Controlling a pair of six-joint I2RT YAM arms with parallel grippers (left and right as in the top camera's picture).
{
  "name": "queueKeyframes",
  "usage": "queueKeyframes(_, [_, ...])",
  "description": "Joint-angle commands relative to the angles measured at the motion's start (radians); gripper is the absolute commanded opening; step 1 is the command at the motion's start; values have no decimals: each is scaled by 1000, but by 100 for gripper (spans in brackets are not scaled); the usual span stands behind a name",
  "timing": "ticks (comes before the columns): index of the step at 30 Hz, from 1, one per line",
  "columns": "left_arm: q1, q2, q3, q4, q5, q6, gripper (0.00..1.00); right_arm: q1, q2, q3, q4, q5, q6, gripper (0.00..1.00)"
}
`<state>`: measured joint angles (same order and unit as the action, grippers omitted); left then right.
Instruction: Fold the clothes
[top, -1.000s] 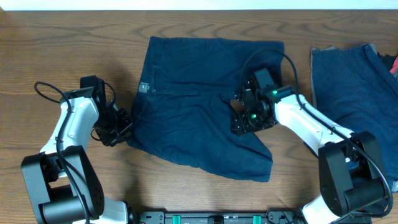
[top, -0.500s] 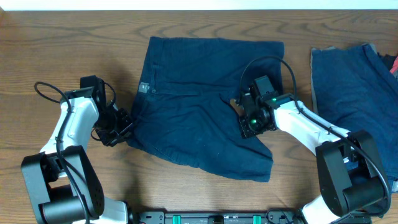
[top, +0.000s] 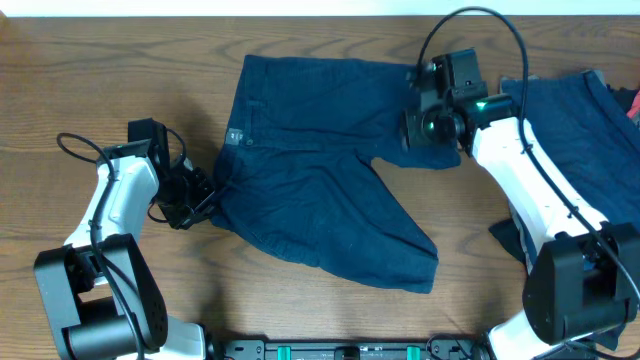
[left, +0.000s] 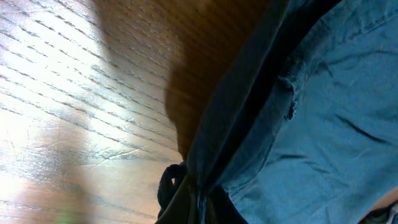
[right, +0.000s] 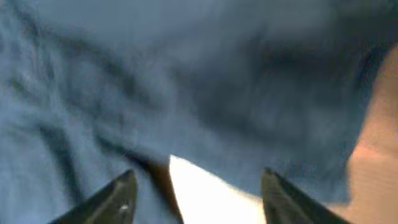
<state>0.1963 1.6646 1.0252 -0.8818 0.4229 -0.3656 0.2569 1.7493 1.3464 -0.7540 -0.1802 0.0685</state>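
Dark navy shorts (top: 320, 200) lie spread in the middle of the table, with a small pale tag (top: 235, 137) near the waistband on the left. My left gripper (top: 205, 195) is at their left edge, shut on a bunched fold of the shorts (left: 292, 124); its jaws (left: 199, 208) pinch dark cloth at the bottom of the left wrist view. My right gripper (top: 420, 128) hovers over the shorts' far right corner. In the right wrist view it (right: 202, 199) stands open above blurred navy cloth (right: 186, 81), with nothing between its fingertips (right: 121, 199).
More clothes lie at the right edge: a navy piece with a grey edge (top: 560, 130) and a bit of red-pink cloth (top: 632, 100). Bare wooden table (top: 100, 80) extends left and in front of the shorts. A black cable (top: 470, 20) loops above the right arm.
My right gripper has left the middle of the shorts, moved up to their far right corner, and now stands open. The left gripper has stayed shut on the left edge.
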Motion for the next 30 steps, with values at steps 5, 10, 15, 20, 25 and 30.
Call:
queueKeyframes(5, [3, 4, -3, 0, -24, -5, 6, 76, 11, -189, -10, -71, -137, 74])
queueKeyframes(10, [3, 4, -3, -16, -24, -5, 6, 129, 11, -337, 146, -71, -137, 73])
queueKeyframes(15, [3, 4, -6, -36, -24, -5, 6, 161, 11, -446, 327, -71, -137, 72])
queueKeyframes(20, [3, 4, -7, -45, -24, -5, 6, 171, 11, -500, 425, -71, -136, 26])
queueKeyframes(25, [3, 4, -7, -45, -24, -5, 6, 152, 7, -459, 417, -17, -97, 1])
queueKeyframes(30, [3, 4, -7, -49, -24, -5, 6, 87, -35, -221, 332, 280, -38, 1])
